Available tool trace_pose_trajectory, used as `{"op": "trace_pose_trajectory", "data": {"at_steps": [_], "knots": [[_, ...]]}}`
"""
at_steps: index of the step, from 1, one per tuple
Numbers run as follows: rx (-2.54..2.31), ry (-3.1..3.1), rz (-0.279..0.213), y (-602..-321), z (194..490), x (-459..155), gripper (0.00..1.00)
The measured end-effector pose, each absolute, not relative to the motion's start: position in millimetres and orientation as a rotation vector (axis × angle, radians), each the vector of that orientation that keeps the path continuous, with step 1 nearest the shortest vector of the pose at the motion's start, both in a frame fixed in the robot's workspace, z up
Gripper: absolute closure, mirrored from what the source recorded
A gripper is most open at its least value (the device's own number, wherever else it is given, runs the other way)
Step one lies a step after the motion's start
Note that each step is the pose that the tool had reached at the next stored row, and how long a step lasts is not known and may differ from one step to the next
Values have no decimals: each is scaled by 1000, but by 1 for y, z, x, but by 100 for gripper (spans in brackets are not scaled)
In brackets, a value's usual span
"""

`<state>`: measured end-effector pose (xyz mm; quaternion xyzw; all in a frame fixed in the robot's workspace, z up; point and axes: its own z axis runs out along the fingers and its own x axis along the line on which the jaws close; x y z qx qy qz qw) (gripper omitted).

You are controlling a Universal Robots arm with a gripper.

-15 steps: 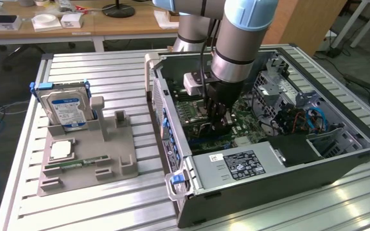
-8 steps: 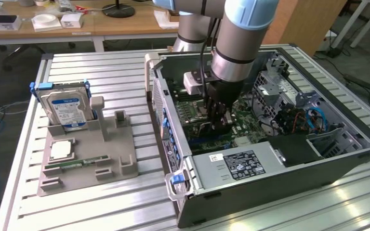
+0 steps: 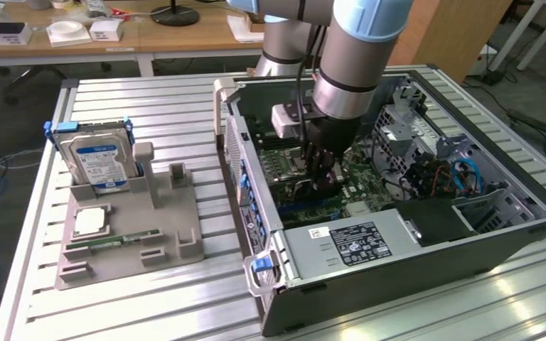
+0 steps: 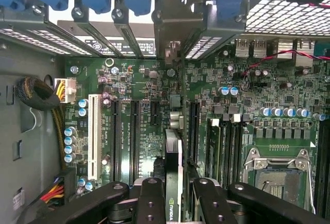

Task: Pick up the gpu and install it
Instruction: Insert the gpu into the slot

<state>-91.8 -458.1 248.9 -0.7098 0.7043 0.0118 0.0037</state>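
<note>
Fingers (image 4: 150, 203) of the gripper (image 4: 172, 206) are clamping the gpu (image 4: 172, 162) edge-on, w/ the thin dark card standing upright over the green motherboard (image 4: 139, 126) btwn its long slots. Arm is reaching down into the open pc case (image 3: 283, 270), while a hard drive (image 3: 102, 160) is sitting in a gray holder (image 3: 150, 234) at the exterior view's left.

Even, bright indoor light, with soft glare on the metal table (image 3: 159, 99). The motherboard (image 4: 139, 110) is sharp; the nearest fingers (image 4: 149, 203) are slightly blurred.
</note>
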Motion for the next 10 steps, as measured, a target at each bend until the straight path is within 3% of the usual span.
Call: {"op": "trace_pose_trajectory", "data": {"at_steps": [10], "knots": [[-2224,2207,37,-458,253,-92,74]]}}
